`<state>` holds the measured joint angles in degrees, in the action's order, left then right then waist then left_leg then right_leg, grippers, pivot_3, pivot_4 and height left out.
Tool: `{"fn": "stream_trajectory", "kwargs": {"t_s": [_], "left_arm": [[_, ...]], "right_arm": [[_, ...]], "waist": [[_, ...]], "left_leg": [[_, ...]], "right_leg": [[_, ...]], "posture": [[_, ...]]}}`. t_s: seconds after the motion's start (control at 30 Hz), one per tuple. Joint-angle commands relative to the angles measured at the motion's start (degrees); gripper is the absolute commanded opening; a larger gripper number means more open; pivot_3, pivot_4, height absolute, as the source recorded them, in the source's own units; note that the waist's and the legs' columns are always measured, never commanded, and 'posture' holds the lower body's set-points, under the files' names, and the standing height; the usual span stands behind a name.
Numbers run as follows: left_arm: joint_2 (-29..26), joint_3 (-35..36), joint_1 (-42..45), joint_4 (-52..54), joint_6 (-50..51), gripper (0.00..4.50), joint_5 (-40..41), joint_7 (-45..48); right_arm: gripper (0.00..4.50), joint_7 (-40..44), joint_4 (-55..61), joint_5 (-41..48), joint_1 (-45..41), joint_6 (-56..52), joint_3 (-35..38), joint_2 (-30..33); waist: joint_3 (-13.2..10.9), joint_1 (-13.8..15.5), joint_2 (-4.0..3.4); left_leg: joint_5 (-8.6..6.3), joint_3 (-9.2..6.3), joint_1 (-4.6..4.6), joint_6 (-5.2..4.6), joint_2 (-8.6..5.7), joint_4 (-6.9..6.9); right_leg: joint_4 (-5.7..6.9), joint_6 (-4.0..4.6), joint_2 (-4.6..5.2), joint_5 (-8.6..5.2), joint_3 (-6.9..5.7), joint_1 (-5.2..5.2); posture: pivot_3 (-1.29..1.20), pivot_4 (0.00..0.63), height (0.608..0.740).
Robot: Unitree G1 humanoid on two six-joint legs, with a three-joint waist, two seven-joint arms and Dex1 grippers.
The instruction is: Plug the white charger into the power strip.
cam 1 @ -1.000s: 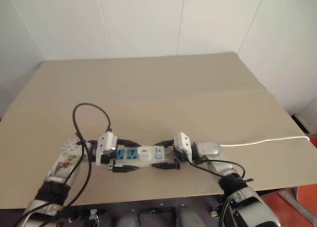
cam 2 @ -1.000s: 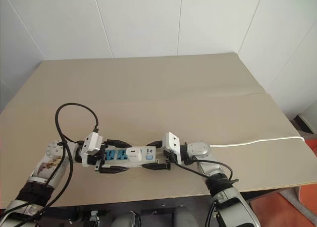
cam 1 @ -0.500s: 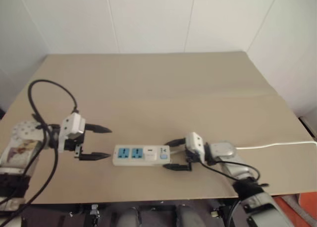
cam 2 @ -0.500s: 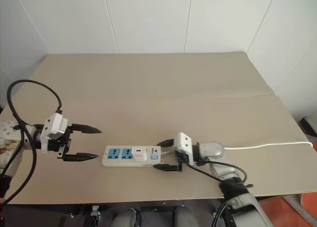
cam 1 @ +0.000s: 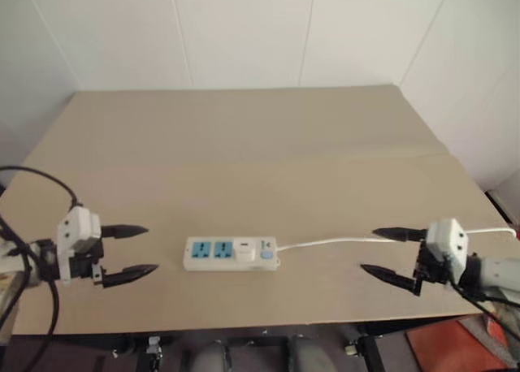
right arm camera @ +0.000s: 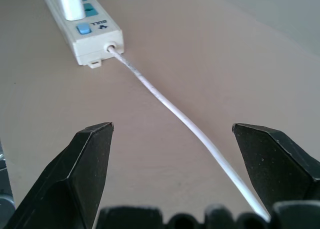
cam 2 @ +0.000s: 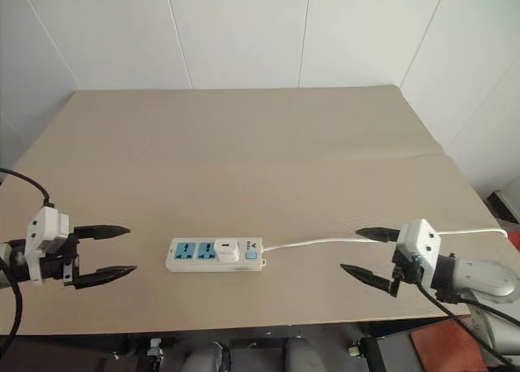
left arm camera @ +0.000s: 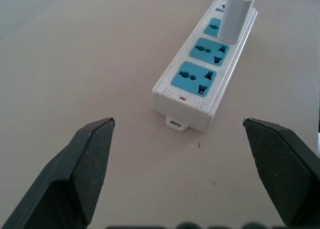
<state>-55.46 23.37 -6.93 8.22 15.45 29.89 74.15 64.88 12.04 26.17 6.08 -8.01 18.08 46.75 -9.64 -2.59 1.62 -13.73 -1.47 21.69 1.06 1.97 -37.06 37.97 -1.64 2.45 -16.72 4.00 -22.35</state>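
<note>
Both sets of jaws are spread wide and hold nothing: left gripper [cam 2: 104, 250], right gripper [cam 2: 367, 255]. Between them, well apart from each, the white charger [cam 2: 228, 249] sits upright in the power strip [cam 2: 214, 254] on the desk [cam 2: 244, 161]. Looks done, so just back off clear of the cord [cam 2: 325, 242].

Bare table [cam 2: 244, 169] surrounds the power strip [cam 2: 213, 254]; cord [cam 2: 325, 242] trails right.
</note>
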Motion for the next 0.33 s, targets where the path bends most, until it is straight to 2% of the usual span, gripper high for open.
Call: {"fn": "stream_trajectory", "kwargs": {"t_s": [0.03, 0.33], "left_arm": [[0.5, 3.0, -1.5, 3.8, 2.5, 4.5, 2.1, -2.2], [-1.1, 2.7, -3.6, 8.2, 9.0, 4.5, 1.6, -5.5]], "right_arm": [[4.48, -0.6, 2.0, 1.9, 0.6, -0.9, 2.7, 0.8], [4.48, -0.8, 1.4, 0.8, 0.5, -1.3, 1.7, 0.8]], "waist": [[0.0, 0.1, 0.0], [0.0, 0.2, 0.04]], "left_leg": [[0.0, 0.0, 0.02, 0.0, -0.01, 0.0], [0.0, -0.02, 0.15, 0.0, -0.07, -0.01]], "right_leg": [[0.0, 0.03, 0.0, 0.02, 0.0, -0.01], [-0.08, 0.28, 0.06, 0.17, -0.01, -0.03]], "posture": [[0.0, 0.15, 0.74], [0.0, 0.15, 0.74]]}}
